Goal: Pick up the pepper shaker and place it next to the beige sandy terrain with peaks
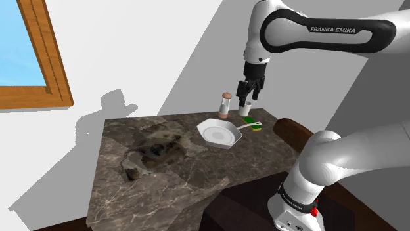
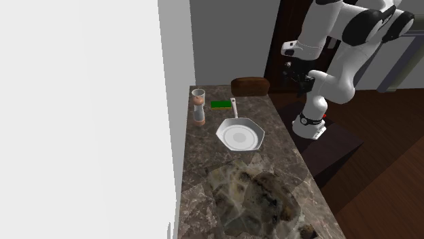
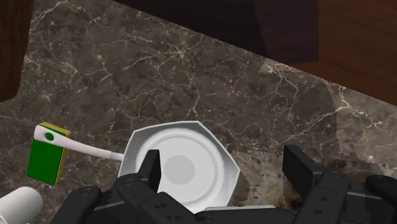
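Shoulder view: on the dark marbled desk [image 1: 131, 197] the shaker [image 1: 225, 105] is seen standing upright near the far edge, at 12 o'clock of a white pan [image 1: 220, 134], near it but apart. The terrain [image 1: 154, 147], a mottled beige and dark patch, is spread at 8 o'clock of the pan, well apart from the shaker. The gripper [image 1: 249, 97] is seen hanging at 1 o'clock of the pan, pointed downward high above the desk, well apart from a white cup [image 1: 248, 109], and nothing is gripped. A green sponge [image 1: 251, 123] is laid at 2 o'clock of the pan. A wood-framed window [image 1: 26, 52] is set in the wall at 10 o'clock of the desk.

Second exterior view: the shaker [image 2: 198, 117] is found at 10 o'clock of the pan [image 2: 240, 136], close to the white wall [image 2: 81, 115], with the cup [image 2: 198, 95] at its 12 o'clock. The sponge [image 2: 220, 104] is placed at 11 o'clock of the pan, a brown block [image 2: 249, 85] at 12 o'clock, and the terrain [image 2: 255, 200] at 6 o'clock. The gripper [image 2: 301, 80] is seen at 2 o'clock of the pan.

Wrist view: the gripper [image 3: 226, 168] is shown open, its fingers [image 3: 149, 167] set wide apart with nothing clasped. The pan [image 3: 191, 143] is seen below them, partly covered by one finger. Its handle [image 3: 83, 148] is run out to the sponge [image 3: 46, 162], and the cup [image 3: 19, 203] is seen just beside the sponge.
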`<act>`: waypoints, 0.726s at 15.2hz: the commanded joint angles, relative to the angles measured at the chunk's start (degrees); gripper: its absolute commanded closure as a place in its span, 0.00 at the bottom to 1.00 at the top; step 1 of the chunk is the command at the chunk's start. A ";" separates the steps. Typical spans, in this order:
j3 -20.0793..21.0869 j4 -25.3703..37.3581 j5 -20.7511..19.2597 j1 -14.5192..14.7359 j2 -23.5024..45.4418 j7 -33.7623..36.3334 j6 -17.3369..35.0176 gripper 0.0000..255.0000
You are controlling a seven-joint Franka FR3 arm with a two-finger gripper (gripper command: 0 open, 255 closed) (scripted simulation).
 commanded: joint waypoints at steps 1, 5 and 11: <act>0.00 0.00 0.00 0.00 0.00 0.00 0.00 0.00; -3.06 0.47 -3.03 -1.84 5.21 -3.16 5.62 0.00; -7.41 3.34 -6.51 -4.26 14.46 -7.49 13.56 0.00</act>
